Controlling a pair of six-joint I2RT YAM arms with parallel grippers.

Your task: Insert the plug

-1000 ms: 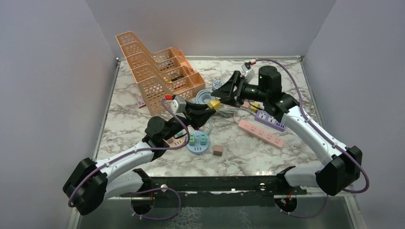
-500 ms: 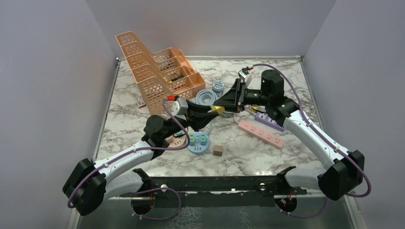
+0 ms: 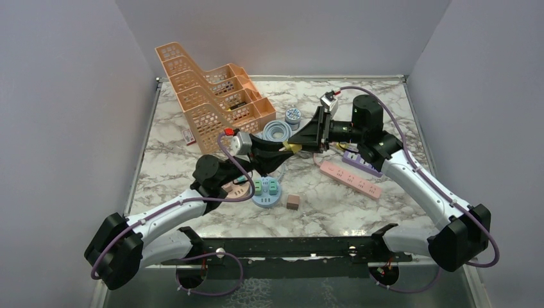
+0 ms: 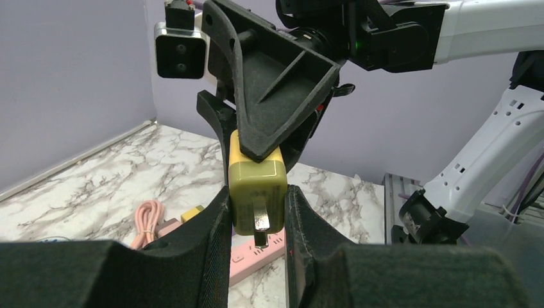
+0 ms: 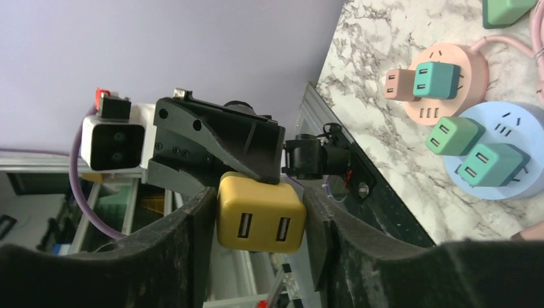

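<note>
Above the marble table (image 3: pixel 321 205) and its pink power strip (image 3: pixel 351 179), my right gripper (image 5: pixel 260 208) and left gripper (image 4: pixel 256 212) meet in mid-air. The right is still closing, about half open; the left is closed narrowly on the yellow plug (image 4: pixel 258 183), held off the surface, with a metal prong showing between my left fingers (image 4: pixel 215 224).

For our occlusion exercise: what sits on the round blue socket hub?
On the round blue socket hub: two green cube-shaped plugs. Sockets beneath them are covered.
</note>
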